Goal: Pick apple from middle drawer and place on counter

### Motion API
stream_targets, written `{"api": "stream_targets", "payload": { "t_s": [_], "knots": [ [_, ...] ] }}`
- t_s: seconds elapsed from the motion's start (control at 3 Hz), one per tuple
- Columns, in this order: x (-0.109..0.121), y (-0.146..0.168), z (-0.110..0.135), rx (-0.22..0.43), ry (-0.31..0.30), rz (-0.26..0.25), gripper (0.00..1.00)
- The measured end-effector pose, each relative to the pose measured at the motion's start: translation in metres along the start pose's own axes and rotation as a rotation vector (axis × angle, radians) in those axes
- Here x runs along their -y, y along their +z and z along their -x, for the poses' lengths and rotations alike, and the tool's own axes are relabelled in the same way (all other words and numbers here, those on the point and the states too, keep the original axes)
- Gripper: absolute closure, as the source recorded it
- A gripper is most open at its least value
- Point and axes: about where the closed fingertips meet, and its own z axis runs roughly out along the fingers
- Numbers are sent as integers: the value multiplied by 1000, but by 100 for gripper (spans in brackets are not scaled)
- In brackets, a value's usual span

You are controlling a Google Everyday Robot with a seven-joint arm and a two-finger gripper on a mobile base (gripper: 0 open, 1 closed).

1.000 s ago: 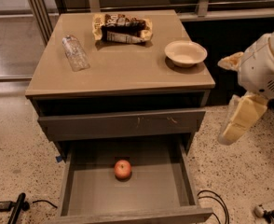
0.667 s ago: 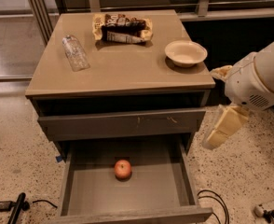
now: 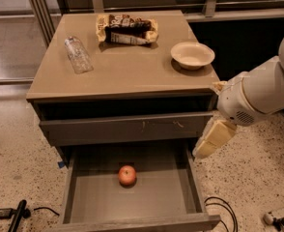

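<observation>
A small red apple (image 3: 127,175) lies on the floor of the open middle drawer (image 3: 176,187), near its centre. The tan counter (image 3: 127,64) tops the grey cabinet above it. My gripper (image 3: 210,141) hangs off the white arm at the right, just outside the drawer's right wall and above it, up and right of the apple. It holds nothing that I can see.
On the counter lie a clear plastic bottle (image 3: 78,54) at the left, a chip bag (image 3: 126,29) at the back and a white bowl (image 3: 192,55) at the right. The closed drawer front (image 3: 127,128) sits above the open drawer. Cables (image 3: 224,211) lie on the speckled floor.
My arm and gripper have moved left and down, from beside the cabinet's right side to the right wall of the open drawer. The apple has not moved.
</observation>
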Motion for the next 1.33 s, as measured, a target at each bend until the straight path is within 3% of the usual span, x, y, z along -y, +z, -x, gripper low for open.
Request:
{"api": "stream_targets", "payload": {
  "t_s": [0.33, 1.0, 1.33],
  "knots": [
    [-7, 24, 7, -4, -8, 41, 0],
    [-11, 111, -11, -3, 41, 132, 0],
    [-10, 144, -16, 39, 55, 121, 0]
  ]
}}
